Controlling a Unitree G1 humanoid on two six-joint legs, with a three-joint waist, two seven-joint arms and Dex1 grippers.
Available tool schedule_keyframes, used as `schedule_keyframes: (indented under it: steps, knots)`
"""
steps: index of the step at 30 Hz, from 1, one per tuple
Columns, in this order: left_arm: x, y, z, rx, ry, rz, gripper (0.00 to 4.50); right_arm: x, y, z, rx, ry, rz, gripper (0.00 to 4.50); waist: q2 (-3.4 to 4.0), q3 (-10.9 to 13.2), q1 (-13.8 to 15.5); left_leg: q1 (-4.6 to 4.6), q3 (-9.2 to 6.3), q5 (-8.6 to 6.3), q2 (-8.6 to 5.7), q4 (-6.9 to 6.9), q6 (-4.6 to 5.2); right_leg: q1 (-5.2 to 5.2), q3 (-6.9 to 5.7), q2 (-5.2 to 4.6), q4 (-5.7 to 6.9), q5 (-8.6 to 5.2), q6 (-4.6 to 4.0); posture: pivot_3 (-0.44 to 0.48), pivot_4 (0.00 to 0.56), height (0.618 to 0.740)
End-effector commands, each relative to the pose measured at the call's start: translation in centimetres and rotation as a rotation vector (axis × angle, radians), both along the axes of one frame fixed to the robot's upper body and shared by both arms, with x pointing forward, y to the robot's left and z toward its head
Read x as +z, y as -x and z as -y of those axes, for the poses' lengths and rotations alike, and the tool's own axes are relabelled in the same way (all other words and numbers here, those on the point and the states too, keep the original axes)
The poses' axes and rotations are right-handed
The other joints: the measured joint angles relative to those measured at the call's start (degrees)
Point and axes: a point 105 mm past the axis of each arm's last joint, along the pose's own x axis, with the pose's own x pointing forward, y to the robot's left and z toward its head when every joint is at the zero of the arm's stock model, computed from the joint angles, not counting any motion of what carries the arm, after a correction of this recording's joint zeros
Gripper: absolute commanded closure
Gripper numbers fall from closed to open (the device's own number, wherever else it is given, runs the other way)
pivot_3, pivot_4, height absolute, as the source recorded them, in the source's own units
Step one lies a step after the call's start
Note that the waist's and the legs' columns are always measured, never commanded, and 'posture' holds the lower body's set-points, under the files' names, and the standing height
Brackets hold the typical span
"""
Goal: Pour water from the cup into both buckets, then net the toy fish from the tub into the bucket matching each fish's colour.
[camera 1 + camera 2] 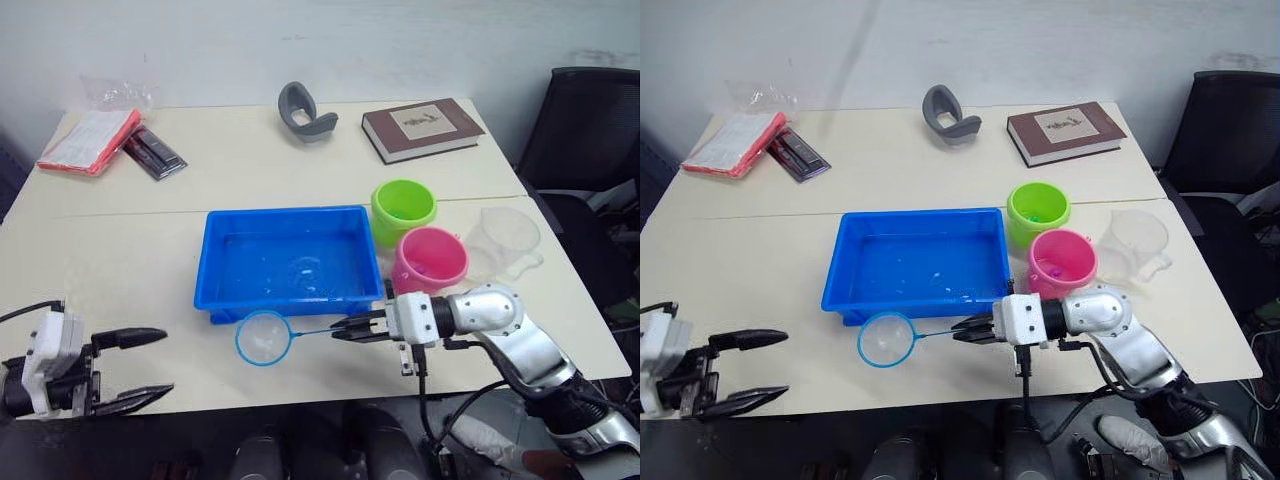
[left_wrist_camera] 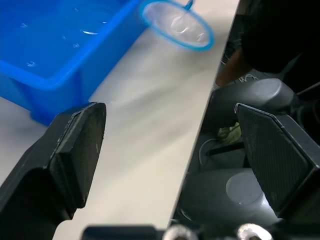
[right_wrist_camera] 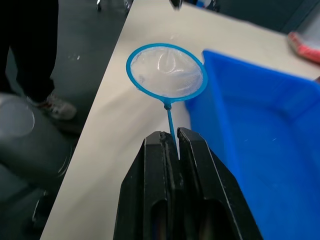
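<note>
Right wrist view: net (image 3: pixel 166 71) handle between right gripper (image 3: pixel 171 137) fingertips.

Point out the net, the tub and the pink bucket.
net (image 1: pixel 264 337), left eye view, mesh inside the hoop.
tub (image 1: pixel 285 215), left eye view, far rim.
pink bucket (image 1: pixel 445 274), left eye view, outer wall.

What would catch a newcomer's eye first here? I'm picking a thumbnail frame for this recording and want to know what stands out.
The bright blue tub in the middle of the table draws the eye first, with the lime green bucket and pink bucket close by its right end. Next comes the right gripper, shut on the net, whose hoop sits just in front of the tub. The left gripper waits open at the table's near left edge.
</note>
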Motion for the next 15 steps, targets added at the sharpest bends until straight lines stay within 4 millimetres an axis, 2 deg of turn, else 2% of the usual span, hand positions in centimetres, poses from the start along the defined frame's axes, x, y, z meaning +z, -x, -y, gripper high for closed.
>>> schedule_keyframes:
  steps: [1,5,8,12,15]
  knots:
    - [0.7,0.3,1.0,-0.013,0.002,0.035,0.06,-3.2,1.2,-1.9,0.047,0.007,-0.043,4.5,-0.24,-0.15,-0.15,0.01,-0.01,-0.02,0.03,0.0,-0.04,0.0,-0.01,0.02,0.04,-0.03,-0.06,0.0,0.15,0.74]
    - [0.8,-0.1,1.4,-0.008,0.005,0.047,0.06,-5.3,0.4,-3.4,-0.012,-0.006,-0.067,4.5,-0.24,-0.15,-0.35,0.03,-0.01,-0.01,0.07,0.0,-0.15,-0.03,-0.02,0.07,0.16,-0.1,-0.17,0.0,0.15,0.74]
    - [0.8,-0.3,1.5,-0.008,0.002,0.051,0.06,-6.0,-0.4,-3.9,-0.054,-0.022,-0.088,4.5,-0.24,-0.15,-0.48,0.07,0.0,0.0,0.08,0.01,-0.17,-0.02,-0.01,0.09,0.19,-0.11,-0.19,0.0,0.15,0.74]
    - [1.2,-0.8,1.4,-0.001,0.002,0.07,0.0,-4.7,-1.0,-3.7,-0.036,-0.042,-0.051,2.84,-0.23,-0.14,-0.45,0.06,-0.05,-0.01,0.11,-0.01,-0.21,-0.04,-0.05,0.09,0.22,-0.18,-0.31,0.0,0.15,0.74]
    - [1.2,-0.9,1.0,0.02,0.002,0.064,0.0,-3.5,-0.2,-2.8,-0.021,-0.064,-0.146,1.21,-0.23,-0.14,-0.37,0.06,-0.07,-0.01,0.1,0.0,-0.2,-0.02,-0.05,0.08,0.22,-0.18,-0.3,0.0,0.15,0.74]
